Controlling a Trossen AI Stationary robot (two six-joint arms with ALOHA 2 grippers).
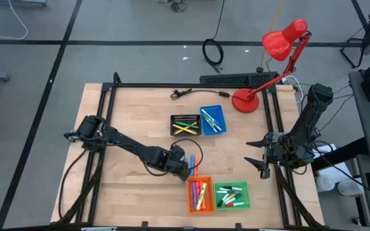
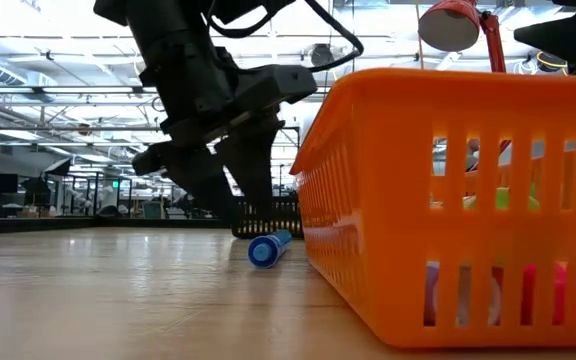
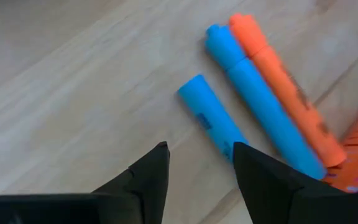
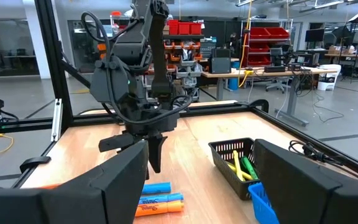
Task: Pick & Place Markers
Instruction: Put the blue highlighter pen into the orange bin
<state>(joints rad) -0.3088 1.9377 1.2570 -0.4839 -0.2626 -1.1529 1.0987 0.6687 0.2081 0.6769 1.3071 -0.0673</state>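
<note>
Three markers lie on the wooden table beside the orange tray [image 1: 199, 194]: a short blue one [image 3: 207, 112], a longer blue one [image 3: 260, 112] and an orange one [image 3: 284, 93]. My left gripper [image 3: 201, 149] hangs just over them, pointing steeply down and open, with bare table between its fingers. One finger [image 3: 260, 174] covers the short blue marker's near end. In the low view a blue marker's end [image 2: 265, 250] shows below the left gripper [image 2: 240, 205]. My right gripper [image 1: 262, 157] waits open at the table's right side. My left gripper stands over the short blue marker's near end [image 3: 229, 140], which runs in behind one finger. I cannot tell whether that finger touches it. The marker lies flat on the table.
The orange tray and a green tray [image 1: 232, 196] at the near edge hold several markers. A black tray [image 1: 185, 124] and a blue tray [image 1: 212, 120] with markers stand farther back. A red lamp [image 1: 281, 45] stands at the far right. Bare table lies to the left.
</note>
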